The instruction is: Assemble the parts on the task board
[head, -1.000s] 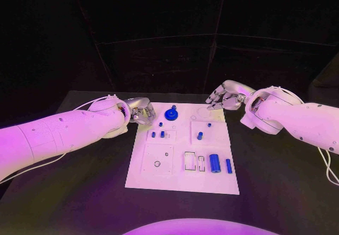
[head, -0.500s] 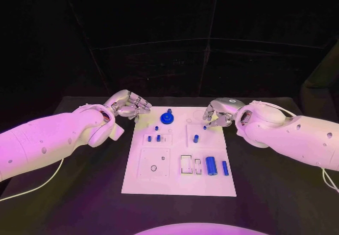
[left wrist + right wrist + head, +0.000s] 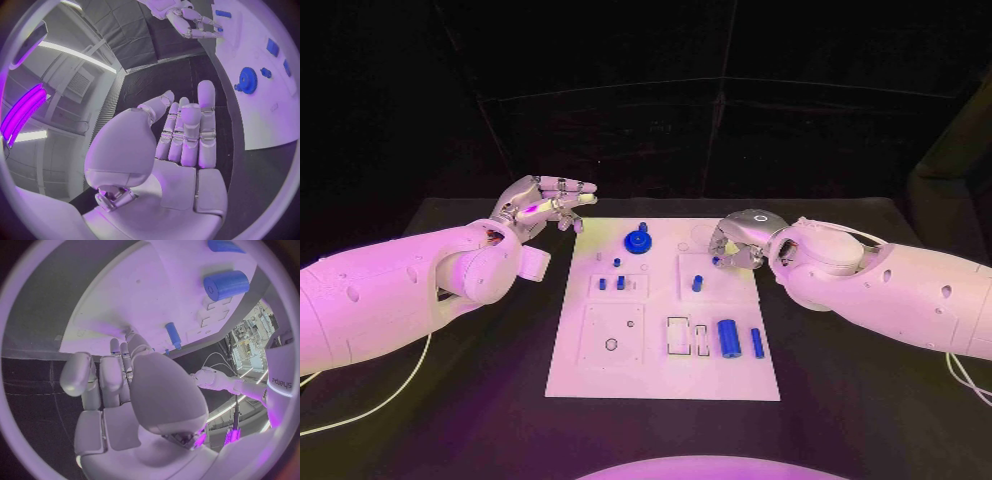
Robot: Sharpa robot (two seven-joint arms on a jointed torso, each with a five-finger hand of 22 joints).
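White rectangular task board lay mid-table, both silver hands near its far end.

From the head view, the board held a blue gear-shaped part at its far edge, small blue pegs in front of it, and a thick blue cylinder beside a thin blue rod near the front. The left hand hovered off the board's far left corner, fingers loosely apart, holding nothing. The right hand hung over the far right corner; its fingertips were hard to make out. In the left wrist view, the fingers lay straight and empty. In the right wrist view, the right hand's fingers lay side by side, thumb apart, above the board, tips partly hidden.
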